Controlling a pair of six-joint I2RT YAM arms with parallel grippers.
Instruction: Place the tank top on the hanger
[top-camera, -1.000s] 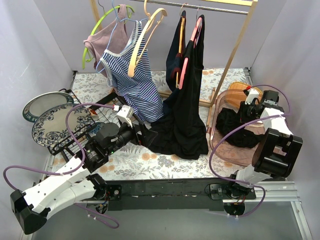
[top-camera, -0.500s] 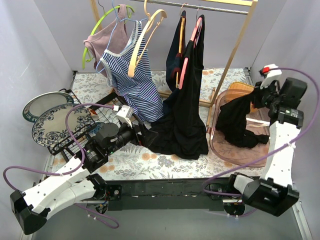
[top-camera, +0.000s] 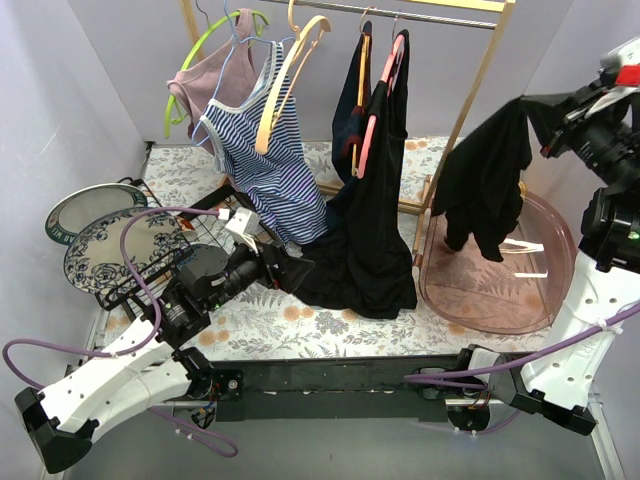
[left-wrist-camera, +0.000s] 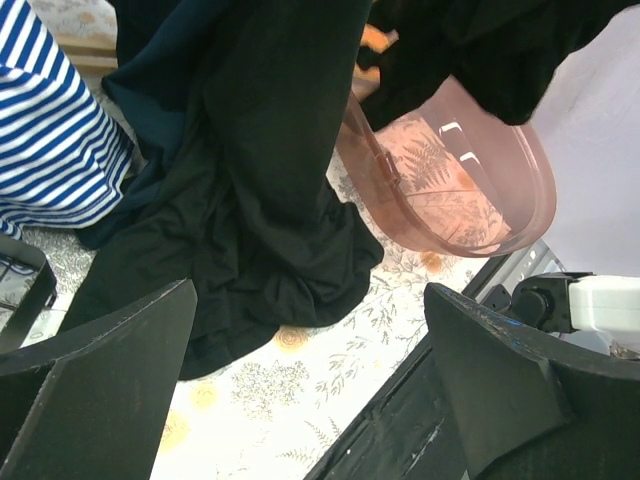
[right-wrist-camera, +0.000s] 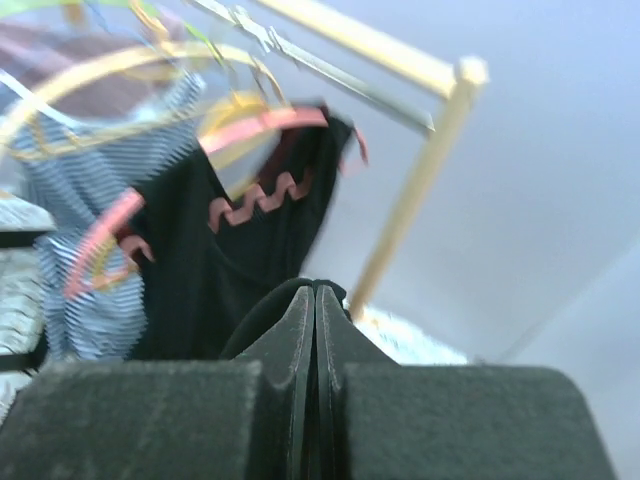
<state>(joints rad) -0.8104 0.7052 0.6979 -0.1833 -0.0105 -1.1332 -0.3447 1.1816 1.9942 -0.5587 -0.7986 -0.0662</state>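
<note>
The right arm is reaching high on the right side, and its fingers (top-camera: 548, 108) are clamping shut on the black tank top (top-camera: 487, 180). In the right wrist view the two fingers (right-wrist-camera: 298, 345) are pressing together, with a fold of black fabric bulging just past their tips. The tank top is dangling in the air, its lower edge hanging above the left part of the translucent pink tub (top-camera: 530, 300) on the floral tabletop (top-camera: 320, 335). The cream hanger (top-camera: 288, 80) is hanging from the rail (top-camera: 440, 18) against the striped tank top (top-camera: 265, 165), well apart from the black one. The left arm's fingers (left-wrist-camera: 100, 380) are spreading wide, gripping nothing, and pointing toward the dark garments (left-wrist-camera: 260, 200) that are draping down onto the tabletop.
</note>
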